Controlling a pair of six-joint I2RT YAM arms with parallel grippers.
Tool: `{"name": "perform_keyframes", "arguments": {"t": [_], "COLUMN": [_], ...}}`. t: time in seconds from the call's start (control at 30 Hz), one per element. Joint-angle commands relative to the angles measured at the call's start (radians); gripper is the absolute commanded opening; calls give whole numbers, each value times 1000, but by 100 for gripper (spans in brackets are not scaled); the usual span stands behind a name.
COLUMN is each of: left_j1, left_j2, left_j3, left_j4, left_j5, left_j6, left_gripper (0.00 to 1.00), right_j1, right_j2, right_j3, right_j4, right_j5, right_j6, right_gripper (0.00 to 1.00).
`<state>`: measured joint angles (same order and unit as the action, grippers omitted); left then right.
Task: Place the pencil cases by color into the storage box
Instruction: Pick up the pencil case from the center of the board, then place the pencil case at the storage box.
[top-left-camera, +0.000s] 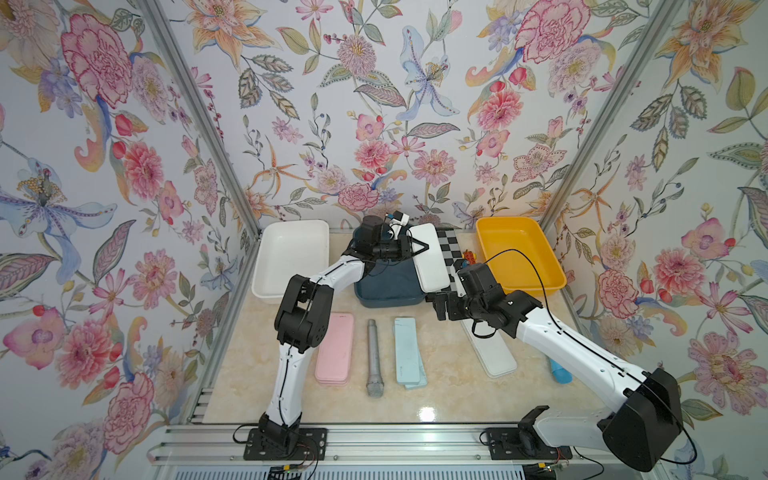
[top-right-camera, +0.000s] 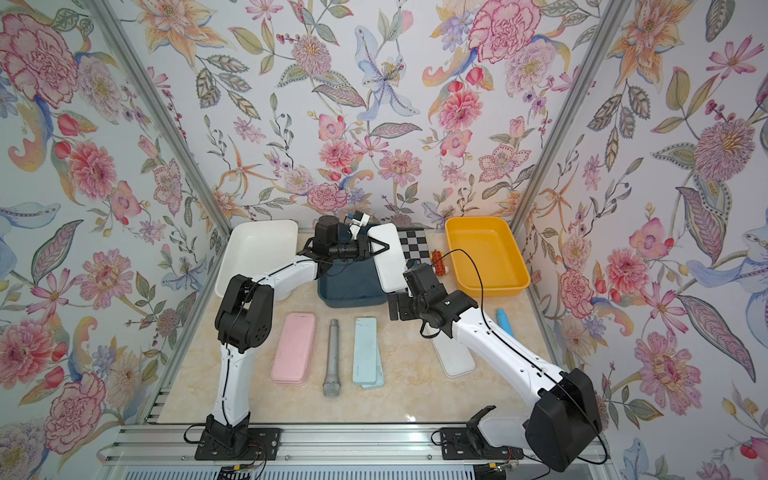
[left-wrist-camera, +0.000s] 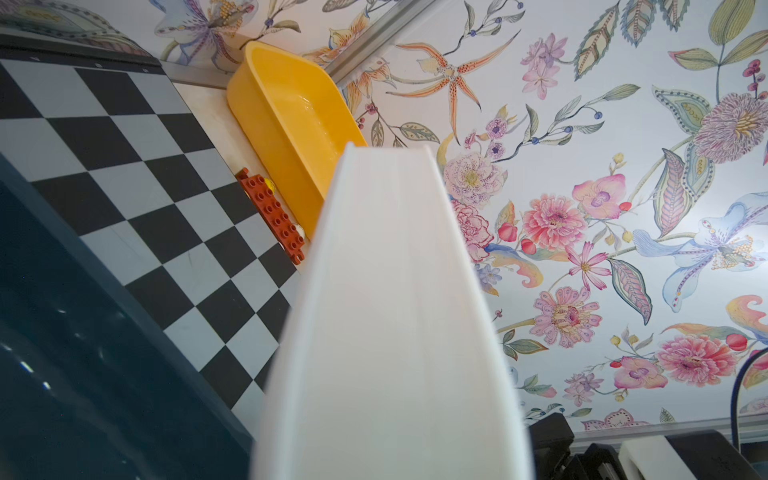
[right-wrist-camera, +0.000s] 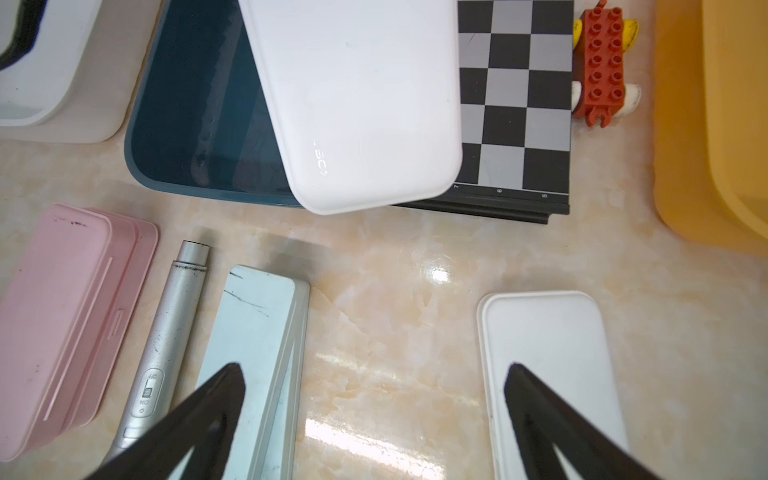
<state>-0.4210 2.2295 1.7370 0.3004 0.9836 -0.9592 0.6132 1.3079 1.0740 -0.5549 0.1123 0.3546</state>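
My left gripper (top-left-camera: 419, 247) is shut on a white pencil case (top-left-camera: 432, 262), which hangs tilted over the right edge of the dark blue storage box (top-left-camera: 386, 293). In the left wrist view that case (left-wrist-camera: 395, 311) fills the middle and hides the jaws. Two pink cases (top-left-camera: 334, 349) lie stacked on the table, and two pale blue ones (top-left-camera: 409, 353) are stacked beside them. Another white case (top-left-camera: 492, 353) lies partly under my right arm. My right gripper (right-wrist-camera: 374, 395) is open and empty above bare table, between the pale blue stack (right-wrist-camera: 257, 332) and the white case (right-wrist-camera: 548, 353).
A white tray (top-left-camera: 291, 257) stands back left and a yellow tray (top-left-camera: 519, 253) back right. A checkered board (top-left-camera: 449, 249) and a red brick toy (top-left-camera: 469, 259) lie between box and yellow tray. A grey microphone (top-left-camera: 374, 357) lies between the stacks. A blue tube (top-left-camera: 559, 374) lies at the right.
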Motion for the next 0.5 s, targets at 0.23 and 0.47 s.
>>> {"name": "perform_keyframes", "arguments": {"t": [0.23, 0.47], "left_j1": [208, 364], "left_j2": [-29, -127], "left_j3": [3, -62], "left_j4": [-15, -18], "left_j5": [-90, -120], "left_j6": [16, 21], "left_gripper": [32, 32], "right_j1": [-13, -18], "right_j2": [-36, -15], "right_j3": [-42, -77], "right_j4": [21, 61], "right_j5": [-11, -40], "right_j6": [3, 17], "right_gripper": [100, 100]}}
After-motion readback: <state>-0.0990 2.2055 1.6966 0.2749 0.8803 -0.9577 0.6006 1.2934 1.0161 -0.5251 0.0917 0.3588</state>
